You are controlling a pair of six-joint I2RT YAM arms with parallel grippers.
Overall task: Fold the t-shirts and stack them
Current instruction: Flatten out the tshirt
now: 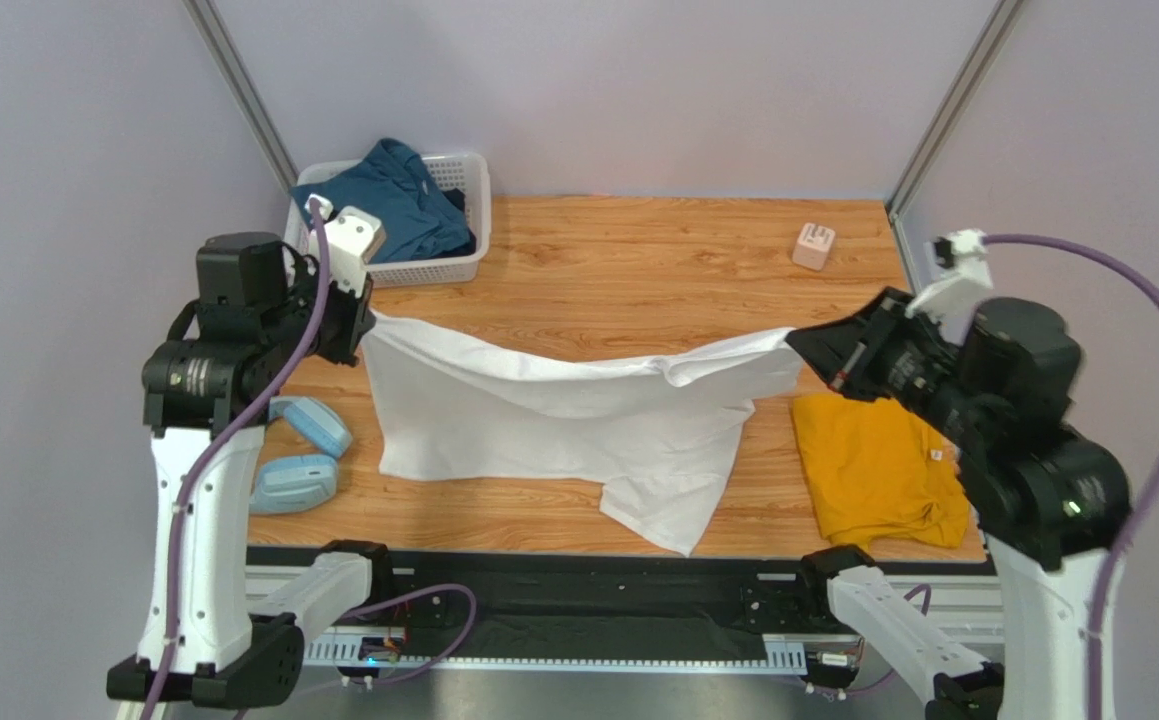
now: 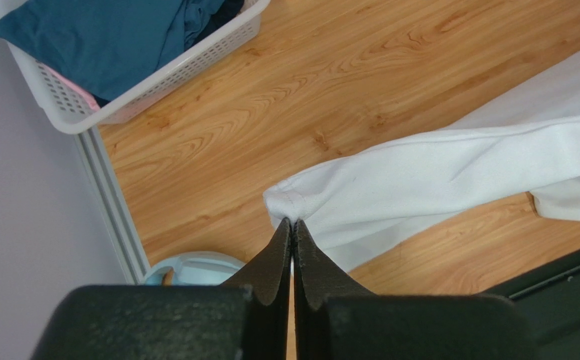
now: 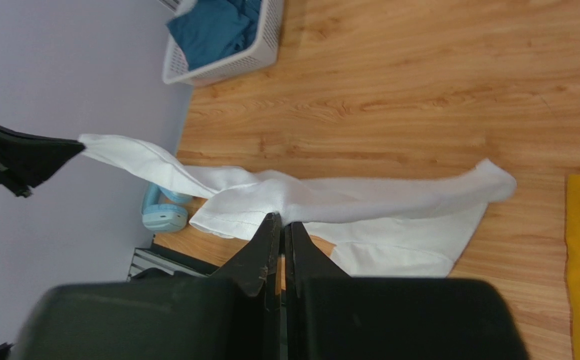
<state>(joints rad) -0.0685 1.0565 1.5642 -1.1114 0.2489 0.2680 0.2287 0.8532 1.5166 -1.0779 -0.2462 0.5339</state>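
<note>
- The left fingers [image 2: 276,259] are pressed shut, with no gap between them, and pinch a hemmed corner of the white t-shirt [image 2: 435,172] at their tips.
- In the top view the left fingers [image 1: 352,323] sit at the left side of the tabletop [image 1: 615,255], just near of the white lattice basket [image 1: 435,270].
- The right fingers [image 3: 264,251] are also shut tight and grip a folded edge of the white t-shirt [image 3: 345,199].
- In the top view the right fingers [image 1: 829,348] hold the shirt's right end, at the right side of the tabletop.
- The white t-shirt [image 1: 540,413] is stretched as a band between the two grips. The rest of it drapes toward the near side and lies on the wood, with a flap reaching close to the near edge.
- The mustard-yellow t-shirt [image 1: 878,468] lies folded flat at the near right, just beside the white one and partly under the right arm.
- The teal-blue t-shirt [image 1: 390,203] is bunched inside the basket at the far left corner.
- Two pale-blue curved objects [image 1: 300,458] lie at the near left, beside the white shirt's left edge.
- A small pale block [image 1: 814,245] stands alone at the far right of the tabletop.
</note>
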